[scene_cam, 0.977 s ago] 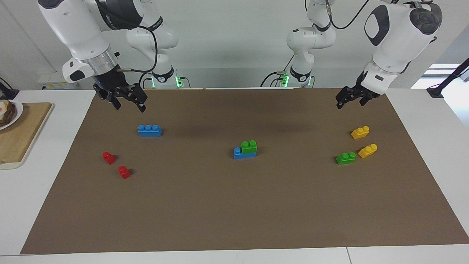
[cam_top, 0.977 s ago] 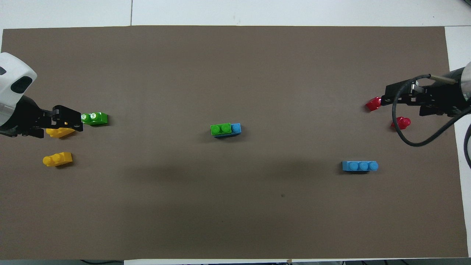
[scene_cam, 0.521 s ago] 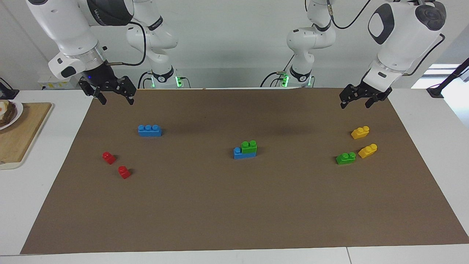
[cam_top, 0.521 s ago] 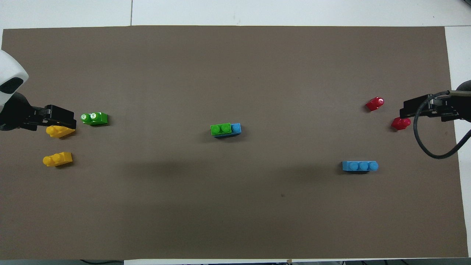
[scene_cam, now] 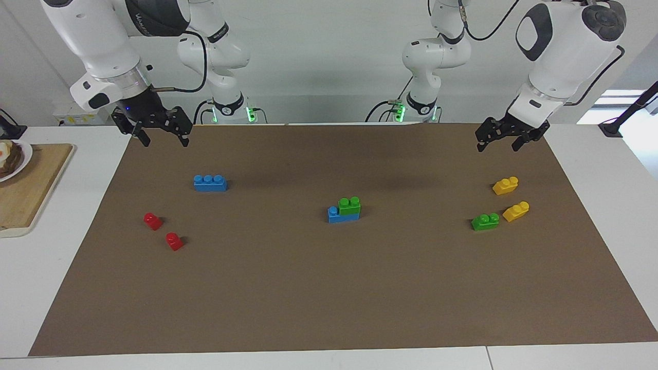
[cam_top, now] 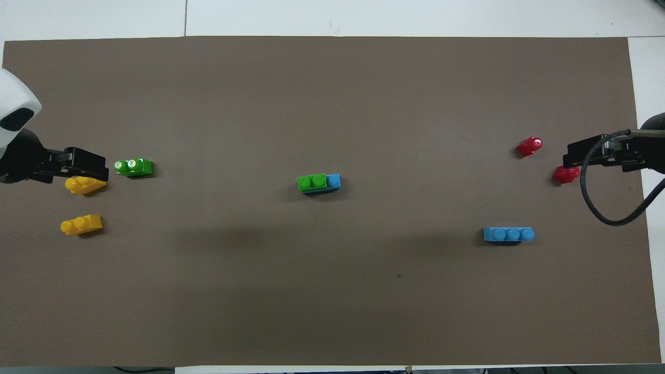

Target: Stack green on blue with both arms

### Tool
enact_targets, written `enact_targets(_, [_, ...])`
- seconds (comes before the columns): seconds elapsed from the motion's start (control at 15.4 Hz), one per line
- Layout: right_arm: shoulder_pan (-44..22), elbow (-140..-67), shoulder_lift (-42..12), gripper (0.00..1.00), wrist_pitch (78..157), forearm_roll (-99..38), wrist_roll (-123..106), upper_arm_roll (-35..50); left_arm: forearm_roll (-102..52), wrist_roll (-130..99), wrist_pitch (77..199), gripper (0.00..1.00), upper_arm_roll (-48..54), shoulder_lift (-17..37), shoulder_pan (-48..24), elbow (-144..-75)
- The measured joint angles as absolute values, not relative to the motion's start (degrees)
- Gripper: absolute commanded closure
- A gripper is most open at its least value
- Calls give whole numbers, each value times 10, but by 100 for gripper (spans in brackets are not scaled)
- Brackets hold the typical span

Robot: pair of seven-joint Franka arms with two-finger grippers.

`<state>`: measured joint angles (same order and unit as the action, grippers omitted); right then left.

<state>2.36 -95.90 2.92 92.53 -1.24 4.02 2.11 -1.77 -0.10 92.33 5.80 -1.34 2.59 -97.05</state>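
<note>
Left tool [scene_cam: 497, 144] up over mat side, fingers apart, empty; right tool [scene_cam: 161, 137] likewise; green [scene_cam: 349, 205] sits on blue [scene_cam: 335, 215] mid-desk. Overhead: green [cam_top: 311, 182] covers two studs; spare green [cam_top: 133, 167], spare blue [cam_top: 508, 234] lie loose.

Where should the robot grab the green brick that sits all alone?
Best to come straight down from above on the loose green brick and pinch its two long flat sides, below the two studs. It lies flat, studs up, and the yellow brick sits close at one end, so the ends are crowded. The left hand is nearest.
</note>
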Motion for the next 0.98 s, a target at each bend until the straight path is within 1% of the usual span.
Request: enact_targets(0.98, [24,-959,29,0,923,6,40,21,-18,-1,925,0,55,-13,27,-963])
